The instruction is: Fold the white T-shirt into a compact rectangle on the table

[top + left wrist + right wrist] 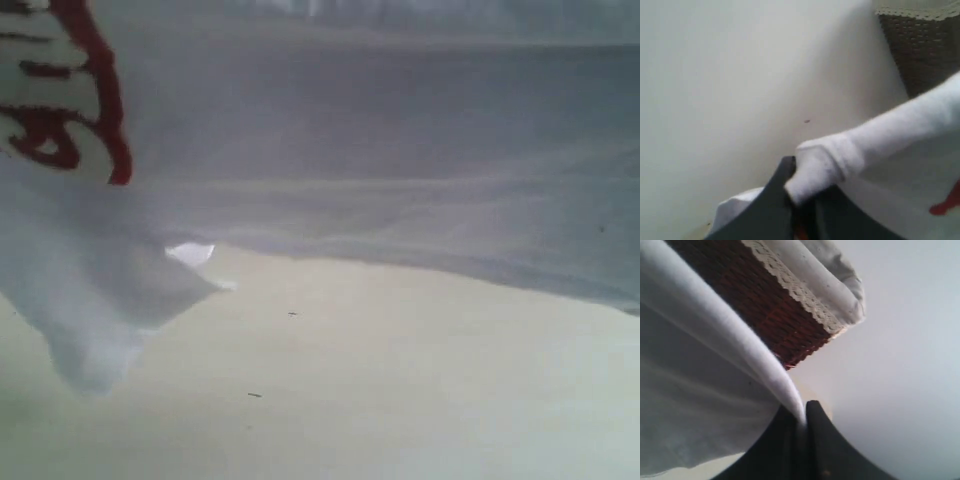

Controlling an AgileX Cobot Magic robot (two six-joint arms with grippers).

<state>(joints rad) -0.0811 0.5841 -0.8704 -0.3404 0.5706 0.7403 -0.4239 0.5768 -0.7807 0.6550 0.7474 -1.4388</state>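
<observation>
The white T-shirt hangs lifted above the table and fills the upper part of the exterior view, its red-outlined lettering at the upper left and one corner drooping low at the left. Neither gripper shows in that view. In the left wrist view my left gripper is shut on a bunched edge of the white T-shirt. In the right wrist view my right gripper is shut on a taut edge of the white T-shirt.
A dark brown wicker basket with a white lace-trimmed liner stands on the table behind the shirt, also seen as the basket in the left wrist view. Pale table surface lies below the shirt.
</observation>
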